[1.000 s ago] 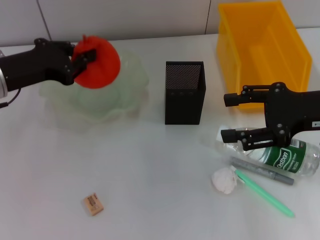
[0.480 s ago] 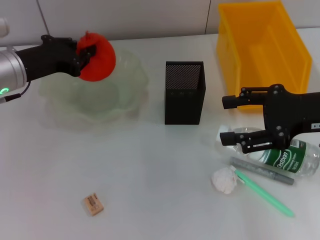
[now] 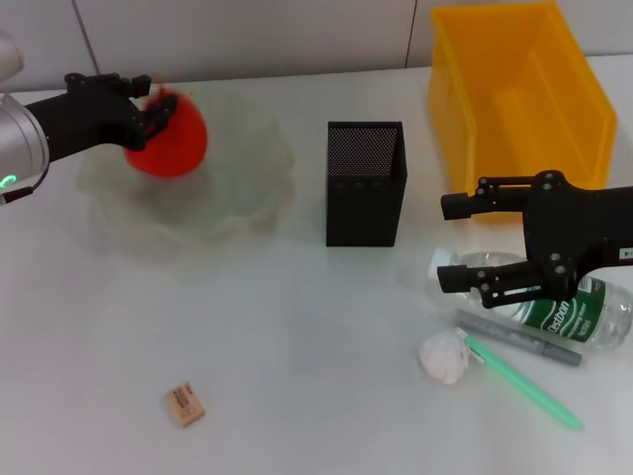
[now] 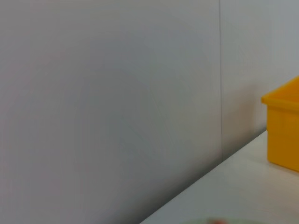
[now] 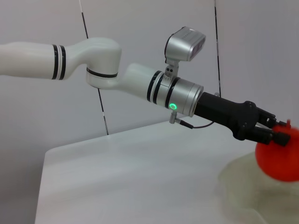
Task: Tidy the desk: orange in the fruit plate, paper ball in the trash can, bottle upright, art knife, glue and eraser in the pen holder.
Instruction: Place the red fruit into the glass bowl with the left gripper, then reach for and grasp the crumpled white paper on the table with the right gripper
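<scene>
In the upper left of the head view, the orange (image 3: 168, 137) is being released by the left gripper (image 3: 148, 107), whose dark fingers are opening at its upper left side. The orange is being released over the left part of the translucent fruit plate (image 3: 247, 188), low inside its rim; whether it is touching the plate cannot be told. In the right wrist view the same release is being shown at the right edge of the frame, with the left gripper (image 5: 271, 131) opening at the orange (image 5: 279, 156) above the fruit plate (image 5: 238, 191).

At the right of the head view, the right gripper (image 3: 463, 241) is being held wide open, one finger above the other, with nothing between them; its lower finger is lying just over the cap end of the bottle (image 3: 554, 309), which is lying on its side at the lower right. The grey art knife (image 3: 518, 338) and the green glue (image 3: 522, 381) are lying just below the bottle, and the paper ball (image 3: 443, 356) is resting beside their left ends. The eraser (image 3: 184, 404) is lying alone at the lower left. The black pen holder (image 3: 366, 183) is standing upright in the centre, and the yellow trash can (image 3: 514, 99) is sitting at the upper right.
</scene>
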Motion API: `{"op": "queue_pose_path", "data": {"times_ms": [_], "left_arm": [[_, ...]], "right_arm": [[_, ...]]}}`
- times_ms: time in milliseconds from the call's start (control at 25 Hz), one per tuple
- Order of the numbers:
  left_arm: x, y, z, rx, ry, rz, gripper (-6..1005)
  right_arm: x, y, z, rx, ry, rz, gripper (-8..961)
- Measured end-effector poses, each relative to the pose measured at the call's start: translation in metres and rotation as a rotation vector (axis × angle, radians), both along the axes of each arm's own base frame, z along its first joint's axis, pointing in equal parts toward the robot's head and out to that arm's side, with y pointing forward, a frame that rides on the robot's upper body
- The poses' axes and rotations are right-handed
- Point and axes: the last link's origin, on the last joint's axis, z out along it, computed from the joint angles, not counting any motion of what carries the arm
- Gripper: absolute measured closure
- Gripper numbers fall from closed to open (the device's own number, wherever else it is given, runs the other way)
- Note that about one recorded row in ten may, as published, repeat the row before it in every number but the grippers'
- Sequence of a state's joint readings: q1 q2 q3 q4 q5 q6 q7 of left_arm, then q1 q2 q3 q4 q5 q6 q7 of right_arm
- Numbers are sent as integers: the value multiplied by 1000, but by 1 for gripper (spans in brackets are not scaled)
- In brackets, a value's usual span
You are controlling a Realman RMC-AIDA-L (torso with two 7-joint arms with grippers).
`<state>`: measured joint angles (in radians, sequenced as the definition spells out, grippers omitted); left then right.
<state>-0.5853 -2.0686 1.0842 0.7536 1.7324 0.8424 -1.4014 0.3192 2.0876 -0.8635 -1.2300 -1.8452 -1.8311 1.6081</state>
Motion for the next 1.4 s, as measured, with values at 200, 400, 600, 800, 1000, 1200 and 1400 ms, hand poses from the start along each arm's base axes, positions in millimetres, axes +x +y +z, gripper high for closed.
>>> {"op": "queue_pose_path", "data": {"times_ms": [200, 400, 600, 800, 1000, 1200, 1400], "left_arm": [[-2, -1, -1, 0, 3, 6, 728], [-1, -3, -1, -15, -19, 17, 490], [9, -10, 1, -84, -71, -23, 257], [24, -26, 12, -159, -103, -140, 206], [31, -46, 29, -218, -151, -228, 205], [32, -60, 35, -277, -172, -264, 206], [35, -87, 39, -437, -191, -345, 208]], "right_arm": [[0, 0, 1, 1, -1, 2, 151], [0, 1, 1, 4, -2, 1, 151], [2, 1, 2, 9, -11, -8, 151], [7, 1, 2, 6, -34, -23, 151], [12, 0, 3, 9, -54, -44, 152], [16, 3, 1, -19, -100, -114, 152], [15, 10, -3, -65, -152, -179, 152]]}}
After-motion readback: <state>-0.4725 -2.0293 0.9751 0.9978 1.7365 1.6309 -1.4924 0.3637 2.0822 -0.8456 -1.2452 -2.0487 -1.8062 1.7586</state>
